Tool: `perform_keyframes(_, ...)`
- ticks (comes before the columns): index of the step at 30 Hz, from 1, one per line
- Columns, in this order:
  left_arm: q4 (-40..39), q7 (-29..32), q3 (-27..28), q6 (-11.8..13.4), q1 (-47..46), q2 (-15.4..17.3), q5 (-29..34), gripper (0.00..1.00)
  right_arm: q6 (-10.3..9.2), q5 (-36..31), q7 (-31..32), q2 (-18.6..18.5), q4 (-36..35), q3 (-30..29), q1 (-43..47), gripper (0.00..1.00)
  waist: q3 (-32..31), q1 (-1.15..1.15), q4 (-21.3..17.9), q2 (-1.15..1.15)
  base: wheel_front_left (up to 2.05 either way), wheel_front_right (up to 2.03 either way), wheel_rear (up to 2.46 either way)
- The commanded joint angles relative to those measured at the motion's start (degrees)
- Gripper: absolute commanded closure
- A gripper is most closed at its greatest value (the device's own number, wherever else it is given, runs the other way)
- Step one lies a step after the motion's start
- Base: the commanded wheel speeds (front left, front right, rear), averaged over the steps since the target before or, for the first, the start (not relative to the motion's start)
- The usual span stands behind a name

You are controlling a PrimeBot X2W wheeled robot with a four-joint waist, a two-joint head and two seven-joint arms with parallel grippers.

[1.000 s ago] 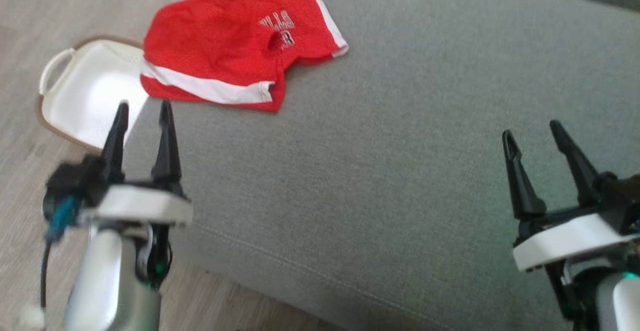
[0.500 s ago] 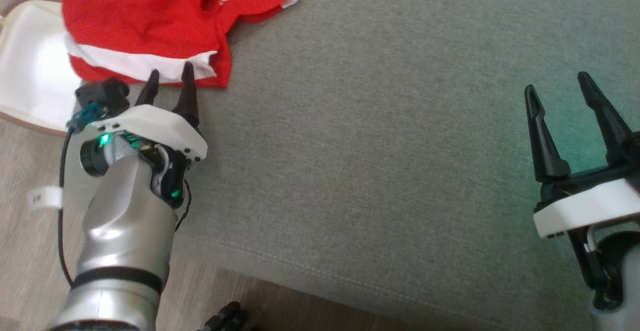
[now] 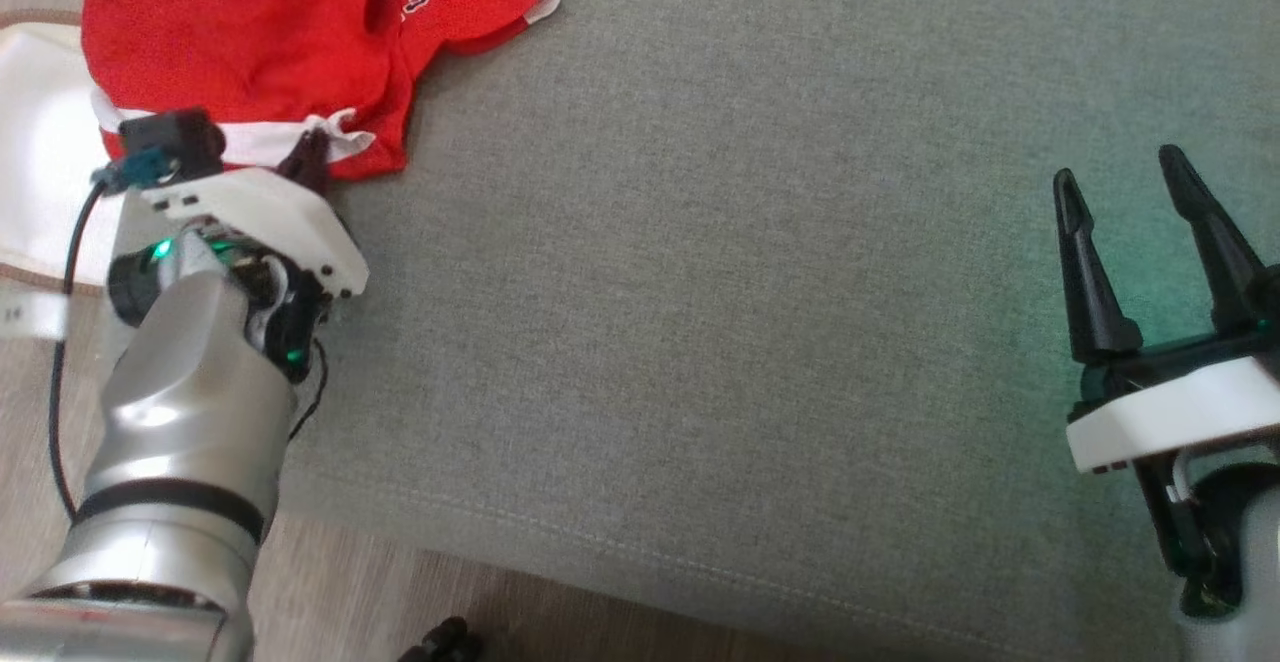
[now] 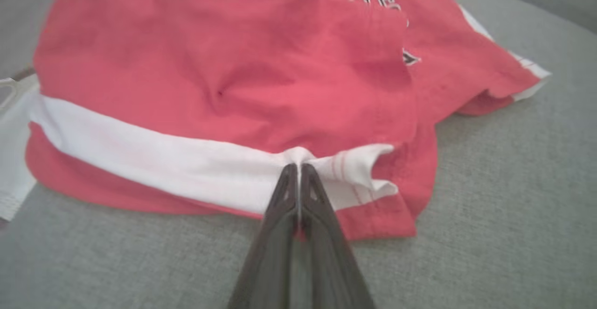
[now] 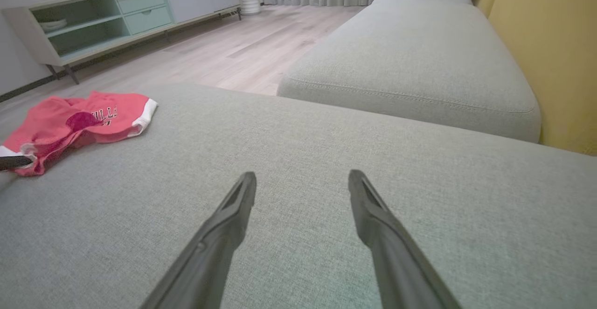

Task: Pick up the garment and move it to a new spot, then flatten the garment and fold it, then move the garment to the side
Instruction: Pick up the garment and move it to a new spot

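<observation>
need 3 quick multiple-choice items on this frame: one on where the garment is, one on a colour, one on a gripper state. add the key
1. In the head view, where on the couch cushion does the garment lie?
A. centre
B. upper left corner
C. lower right

2. What colour is the band that the left gripper grips?
A. blue
B. black
C. white

3. The right gripper is:
A. open, holding nothing
B. shut on the garment
C. shut, holding nothing

Key:
1 B: the red cloth sits at the cushion's upper left edge in the head view.
2 C: the left wrist view shows the closed fingers pinching the white band.
3 A: its fingers stand apart over bare cushion.
</observation>
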Motion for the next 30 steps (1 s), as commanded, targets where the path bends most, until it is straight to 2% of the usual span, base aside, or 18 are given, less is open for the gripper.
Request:
perform_keyframes(1, -0.63, -3.47, 0.52, 0.09, 0.13, 3.68, 0.91, 1.0, 0.22, 0.57, -0.77, 0.47, -1.67, 1.05, -0.76, 0.0, -1.31, 0.0, 0.18, 0.0, 0.0, 0.0, 0.0)
perform_keyframes(6, -4.54, -8.25, 0.8, 3.19, 1.48, 5.28, 2.73, 1.0, 0.22, 0.76, -2.0, 1.21, -0.66, 0.78, 0.16, 0.0, -5.21, 0.0, 0.44, 0.0, 0.0, 0.0, 0.0)
perform_keyframes(9, -8.93, -8.43, 1.6, 3.63, 3.24, 5.6, 3.14, 1.0, 0.22, 0.94, -2.31, 1.82, 0.0, 0.3, 0.77, 0.0, -7.22, 0.0, 0.39, 0.0, 0.0, 0.0, 0.0)
perform_keyframes(13, -21.9, -8.47, 3.57, 6.49, 9.87, 6.5, 5.74, 1.0, 0.22, 1.46, -3.64, 2.74, 1.21, 0.44, 1.98, 0.0, -11.37, 0.0, -0.2, 0.0, 0.0, 0.0, 0.0)
perform_keyframes(20, -41.11, -8.49, 3.16, 8.41, 22.77, 7.1, 8.95, 1.0, 0.22, 2.3, -4.89, 4.44, 2.99, 0.99, 4.76, 0.0, -17.24, 0.0, -2.38, 0.0, 0.0, 0.0, 0.0)
perform_keyframes(26, -57.49, -5.24, -0.16, 8.1, 29.85, 6.85, 9.53, 1.0, 0.22, 2.81, -5.62, 5.32, 2.5, 1.16, 6.01, 0.0, -18.25, 0.0, -5.49, 0.0, 0.0, 0.0, 0.0)
perform_keyframes(30, -62.96, -2.53, -2.92, 7.67, 30.69, 6.02, 9.98, 1.0, 0.22, 3.12, -6.06, 5.62, 2.44, 1.81, 5.45, 0.0, -16.84, 0.0, -9.68, 0.0, 0.0, 0.0, 0.0)
